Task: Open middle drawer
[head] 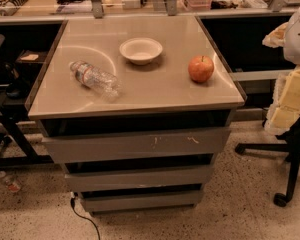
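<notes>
A grey 3-drawer cabinet waits for the pull. The middle drawer [140, 178], its plain handle-less front apparently shut, sits at 6 o'clock below the scratched top drawer [135, 144] and above the narrow bottom drawer [142, 200]. The dark slot along its upper edge is likely the only purchase such a flat front offers. On the surface [160, 91], a white bowl [141, 50] rests at 12 o'clock, a red apple [201, 68] at 3 o'clock and a clear water bottle [94, 78] on its side at 9 o'clock; that bottle could roll if the cabinet is jolted. The gripper is at the upper right edge of the frame, its jaws fully open. An office chair [290, 154] crowds the 3 o'clock side.
</notes>
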{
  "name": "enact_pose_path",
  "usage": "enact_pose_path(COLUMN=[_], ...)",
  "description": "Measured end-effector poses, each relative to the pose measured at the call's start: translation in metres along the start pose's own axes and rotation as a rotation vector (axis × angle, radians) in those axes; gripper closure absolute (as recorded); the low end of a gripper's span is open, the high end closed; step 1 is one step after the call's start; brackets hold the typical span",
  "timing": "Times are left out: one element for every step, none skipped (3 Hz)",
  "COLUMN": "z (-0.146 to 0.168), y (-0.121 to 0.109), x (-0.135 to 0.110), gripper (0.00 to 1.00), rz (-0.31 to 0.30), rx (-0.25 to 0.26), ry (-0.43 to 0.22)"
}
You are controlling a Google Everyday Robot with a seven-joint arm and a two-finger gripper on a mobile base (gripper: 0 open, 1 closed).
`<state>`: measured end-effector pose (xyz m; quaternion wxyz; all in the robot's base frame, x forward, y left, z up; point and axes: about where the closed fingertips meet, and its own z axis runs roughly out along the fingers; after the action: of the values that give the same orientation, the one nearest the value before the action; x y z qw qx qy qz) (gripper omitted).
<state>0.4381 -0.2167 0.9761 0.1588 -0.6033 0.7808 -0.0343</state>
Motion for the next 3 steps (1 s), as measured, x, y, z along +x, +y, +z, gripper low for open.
enact_pose_path(z=[0.000, 0.009, 0.040], y=[0.000, 0.007, 0.025], x=[0.000, 0.000, 0.004], gripper=[0.00, 0.00, 0.00], rz=[0.000, 0.005, 0.033], rx=[0.000, -0.022, -0.104], ry=[0.000, -0.006, -0.015])
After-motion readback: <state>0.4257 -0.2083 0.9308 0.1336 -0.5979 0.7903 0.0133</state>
